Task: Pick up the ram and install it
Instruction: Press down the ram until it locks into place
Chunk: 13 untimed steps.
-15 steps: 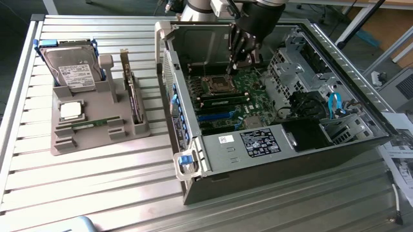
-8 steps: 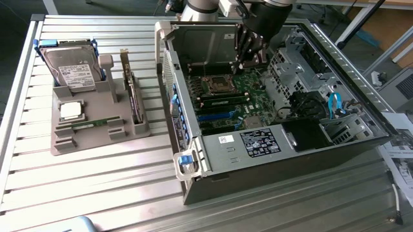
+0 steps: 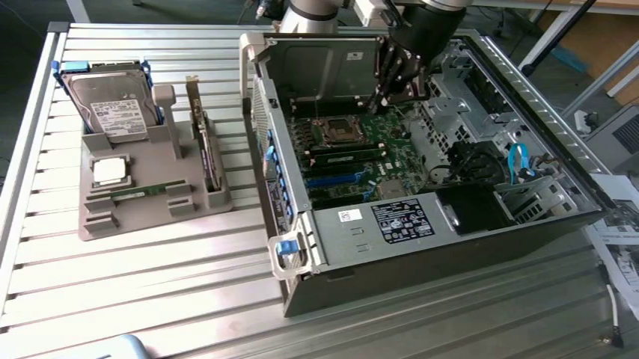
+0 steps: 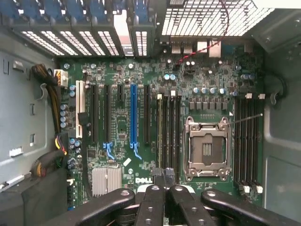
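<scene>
Black gripper fingers sit closest to the wrist camera, pressed together at the tips. Nothing can be made out clamped between them.

Going from the exterior view's left, a grey tray rests on the slatted table, well apart from the gripper and outside the computer case. The tray holds a hard drive standing at its far end, a square silver processor, and an expansion card upright along the edge that faces the case. One ram, a thin green stick, lies flat in a low cradle near the front of the tray. It is far off to the gripper's side, with the case wall between the two.

Further toward the exterior view's right, the gripper hangs inside the open case above the motherboard. The long memory slots run out just ahead of the fingertips, and the open processor socket lies just beside them.

Judging from this, the pick-up step is already done, since another stick stands in a memory slot while the closed gripper is over the board. A pick would have called for parted fingers brought squarely over the stick's narrow edges, because a thin board lying low in a cradle offers little to grip.
</scene>
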Each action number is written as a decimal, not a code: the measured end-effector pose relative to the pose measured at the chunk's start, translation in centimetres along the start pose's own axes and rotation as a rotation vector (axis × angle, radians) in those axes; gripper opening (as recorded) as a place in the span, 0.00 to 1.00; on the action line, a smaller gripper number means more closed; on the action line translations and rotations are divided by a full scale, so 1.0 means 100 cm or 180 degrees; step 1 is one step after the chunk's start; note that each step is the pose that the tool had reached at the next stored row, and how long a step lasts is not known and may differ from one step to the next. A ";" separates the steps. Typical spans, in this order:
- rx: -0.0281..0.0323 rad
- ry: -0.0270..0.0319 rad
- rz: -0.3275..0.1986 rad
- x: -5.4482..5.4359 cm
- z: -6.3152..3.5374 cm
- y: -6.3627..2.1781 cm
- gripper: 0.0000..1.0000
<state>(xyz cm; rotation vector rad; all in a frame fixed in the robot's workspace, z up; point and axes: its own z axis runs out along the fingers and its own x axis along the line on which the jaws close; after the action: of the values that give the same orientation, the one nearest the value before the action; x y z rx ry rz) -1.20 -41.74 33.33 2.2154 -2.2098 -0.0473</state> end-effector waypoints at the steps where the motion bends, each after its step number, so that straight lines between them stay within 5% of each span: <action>1: 0.0000 0.0000 0.0000 0.000 0.0000 0.0000 0.10; 13: 0.0000 0.0000 0.0000 0.000 -0.0142 0.0004 0.10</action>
<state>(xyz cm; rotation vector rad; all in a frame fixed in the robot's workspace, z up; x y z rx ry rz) -1.20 -41.74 34.75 2.2153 -2.2099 -0.0471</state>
